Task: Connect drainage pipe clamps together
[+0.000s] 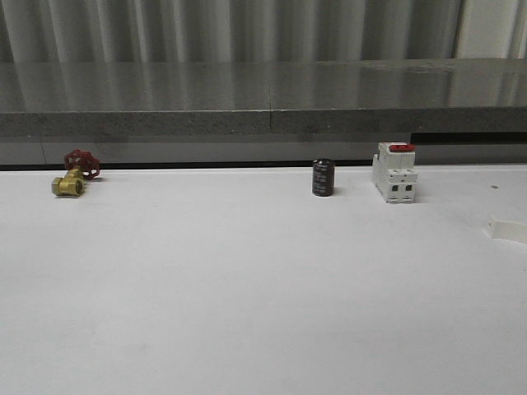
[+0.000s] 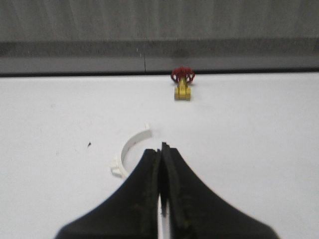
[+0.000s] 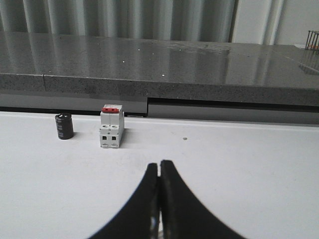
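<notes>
One drainage pipe clamp, a white half-ring with small tabs, lies flat on the white table in the left wrist view. My left gripper is shut with nothing between its fingers. It hovers well above the table, and the clamp's near end shows just left of the fingers. My right gripper is also shut and holds nothing. It is over bare table, well short of the breaker. A pale flat shape at the table's right edge is too faint to identify.
A brass valve with a red handle lies at the back left. A black cylinder and a white breaker with a red switch stand at the back right. A grey ledge runs behind the table.
</notes>
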You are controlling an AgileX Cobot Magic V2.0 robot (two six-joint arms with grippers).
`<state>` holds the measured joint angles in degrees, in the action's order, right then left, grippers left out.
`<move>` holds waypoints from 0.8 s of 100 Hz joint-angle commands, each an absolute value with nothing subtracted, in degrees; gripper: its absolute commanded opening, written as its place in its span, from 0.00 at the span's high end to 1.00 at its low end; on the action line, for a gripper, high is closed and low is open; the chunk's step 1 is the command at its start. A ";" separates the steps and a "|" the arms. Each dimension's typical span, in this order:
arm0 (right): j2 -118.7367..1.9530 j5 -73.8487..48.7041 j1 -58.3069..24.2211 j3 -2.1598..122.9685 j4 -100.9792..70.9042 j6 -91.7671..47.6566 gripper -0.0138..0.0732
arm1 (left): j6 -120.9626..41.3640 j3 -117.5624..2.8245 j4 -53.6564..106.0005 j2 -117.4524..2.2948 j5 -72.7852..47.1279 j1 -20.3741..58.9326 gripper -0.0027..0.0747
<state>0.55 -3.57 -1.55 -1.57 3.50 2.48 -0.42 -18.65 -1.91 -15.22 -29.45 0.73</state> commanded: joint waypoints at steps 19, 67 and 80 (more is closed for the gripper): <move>1.70 0.66 -1.37 -0.61 4.07 2.08 0.92 | 0.00 -28.09 -1.65 -33.87 -28.59 1.28 0.55; 1.70 0.66 -1.37 -0.61 4.07 2.08 0.92 | 1.85 -43.00 0.00 -60.18 -34.09 -2.86 0.30; 1.70 0.66 -1.37 -0.61 4.07 2.08 0.92 | 1.85 -47.73 0.43 -67.09 -38.42 -5.35 0.31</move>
